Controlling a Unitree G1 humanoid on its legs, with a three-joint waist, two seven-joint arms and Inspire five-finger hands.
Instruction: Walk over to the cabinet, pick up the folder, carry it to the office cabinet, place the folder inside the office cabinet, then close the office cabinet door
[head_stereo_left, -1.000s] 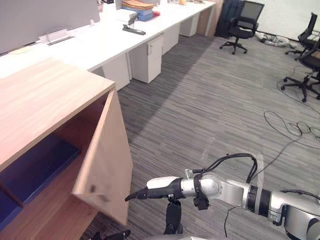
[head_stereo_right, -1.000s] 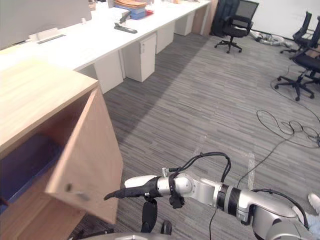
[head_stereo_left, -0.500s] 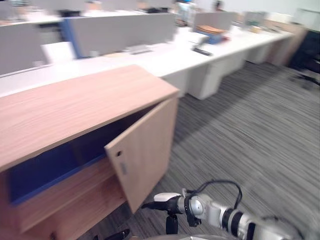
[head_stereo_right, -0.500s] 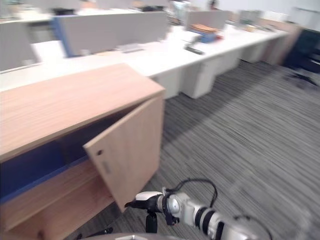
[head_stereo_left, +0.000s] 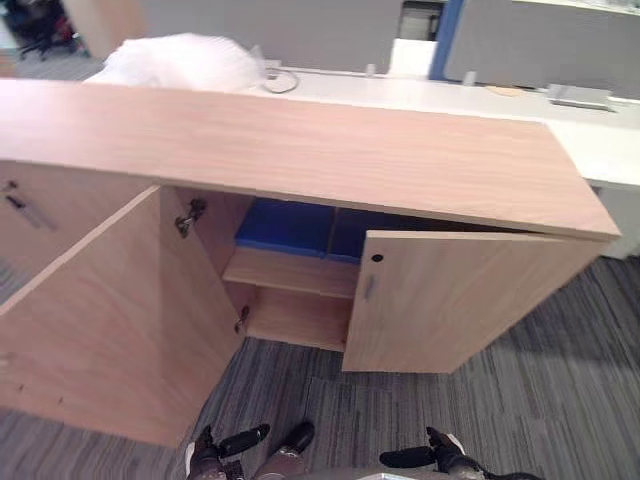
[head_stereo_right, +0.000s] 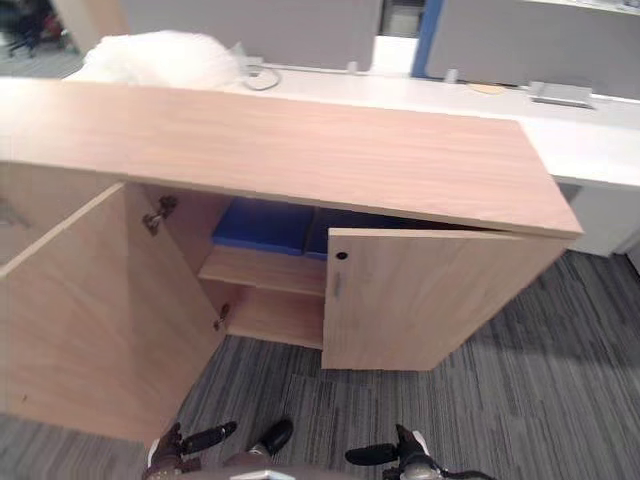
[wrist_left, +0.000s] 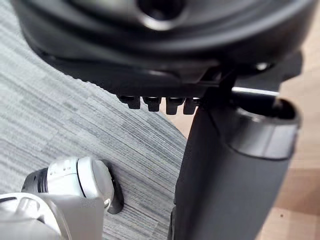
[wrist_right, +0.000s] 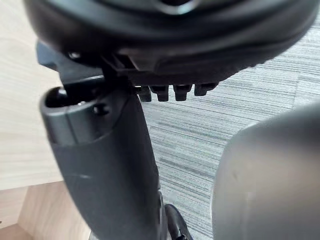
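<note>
Flat blue folder (head_stereo_left: 285, 225) sits inside the light wooden office cabinet (head_stereo_left: 300, 150); left robot hand (head_stereo_left: 238, 441) and right robot hand (head_stereo_left: 410, 459) empty, fingers straight. Next, probably: push 2 open doors (head_stereo_left: 450, 300) shut.

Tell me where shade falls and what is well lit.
Left eye view: the cabinet top is evenly lit; the shelf beneath it lies in shade. Right eye view: a soft shadow darkens the carpet right of the half-open door.

Office, by the look of it: low wooden cabinet (head_stereo_left: 300, 150) with doors (head_stereo_left: 100, 310) open on grey striped carpet (head_stereo_left: 560, 400), long white desk (head_stereo_left: 620, 150) right behind, grey screens (head_stereo_left: 540, 45) along the desk's far side, cable (head_stereo_left: 282, 80) on the desktop.
</note>
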